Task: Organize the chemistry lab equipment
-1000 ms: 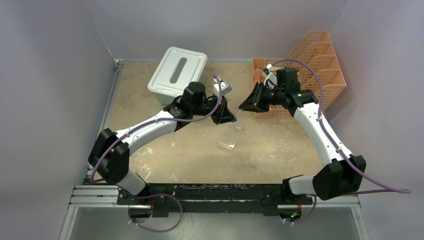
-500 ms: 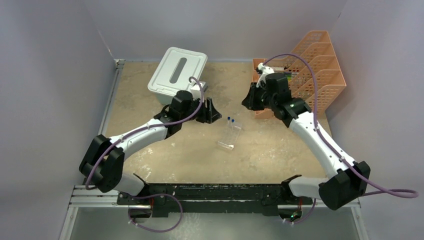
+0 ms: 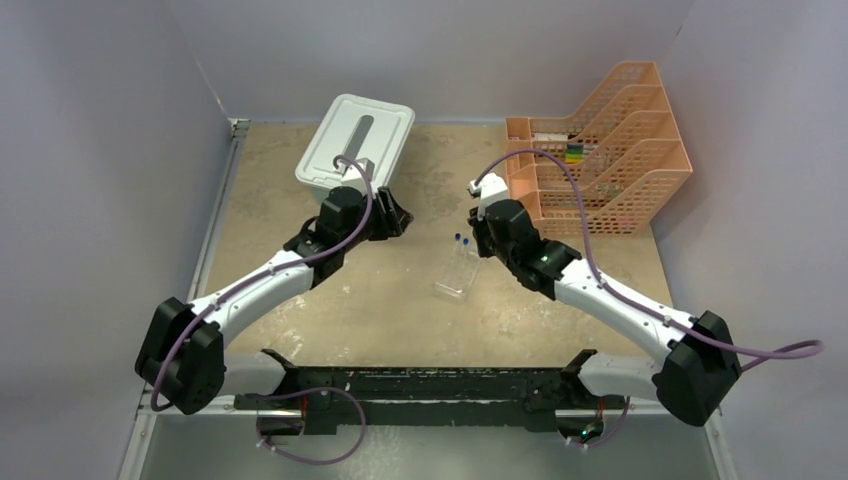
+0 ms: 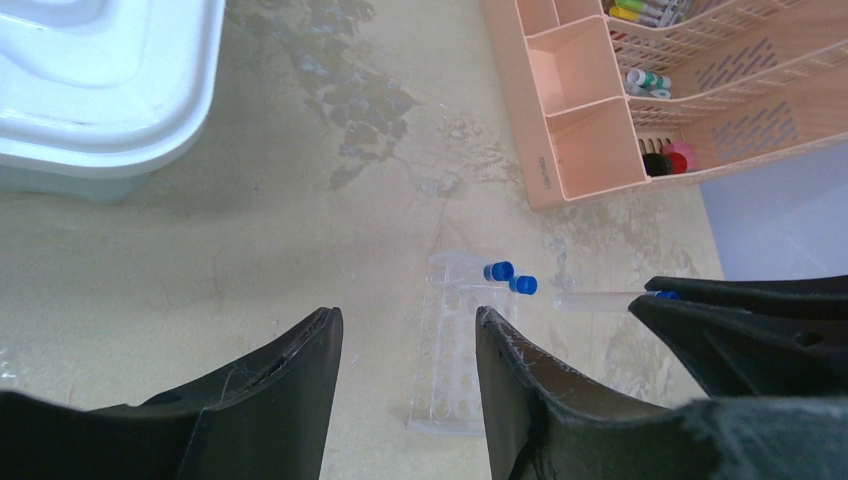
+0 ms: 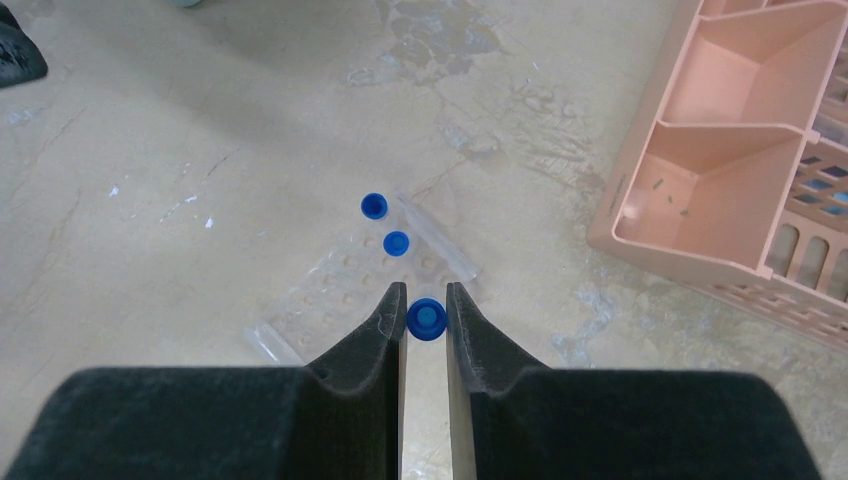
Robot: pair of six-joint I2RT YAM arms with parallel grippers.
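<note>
our right tool (image 5: 424, 298) pinches a tube (image 5: 425, 318) just by the rack (image 5: 318, 300), where two more tubes (image 5: 397, 242) stand; our left tool (image 4: 408, 325) hangs near the rack, jaws apart.

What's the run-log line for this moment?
right gripper: shut on blue-capped tube | at clear rack | rack: two tubes seated | left gripper: open, empty

Table (image 3: 380, 305) (stained beige) carries white bin (image 3: 356, 150), clear rack (image 3: 459, 277), orange tray (image 3: 640, 196).
</note>
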